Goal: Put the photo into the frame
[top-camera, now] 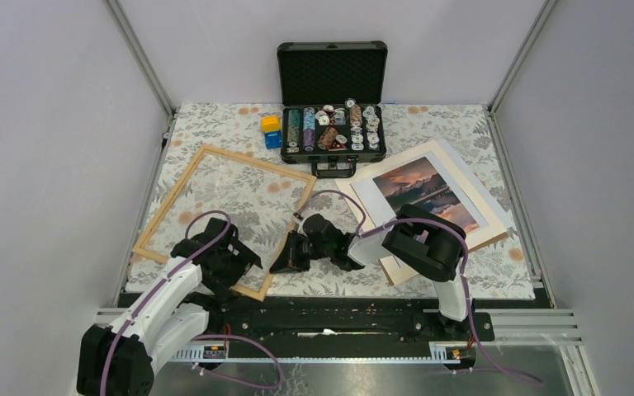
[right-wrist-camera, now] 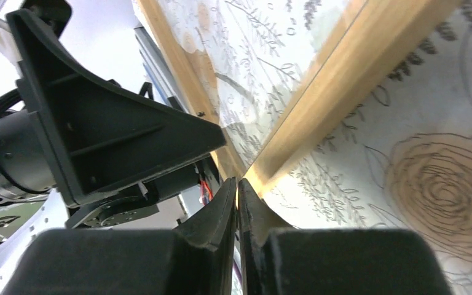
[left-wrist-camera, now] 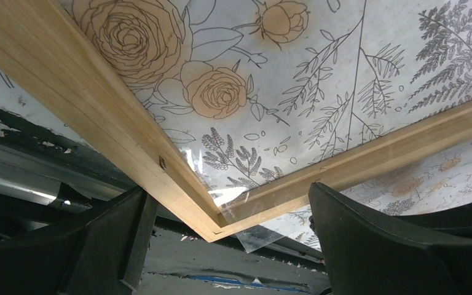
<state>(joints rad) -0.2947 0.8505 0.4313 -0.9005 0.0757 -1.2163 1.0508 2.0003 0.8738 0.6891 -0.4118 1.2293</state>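
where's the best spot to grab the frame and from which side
The near corner of the frame, coming in low from the near side. The frame lies flat with thin rails, and that corner seems to reach past the floral cloth, leaving room under it. The open left tool straddles it.

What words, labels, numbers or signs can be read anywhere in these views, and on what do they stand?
No legible text in any view.
Round poker chips in the open black case: face markings too small to read.
Sunset photo with white border, thin light wooden frame, floral tablecloth: no lettering.
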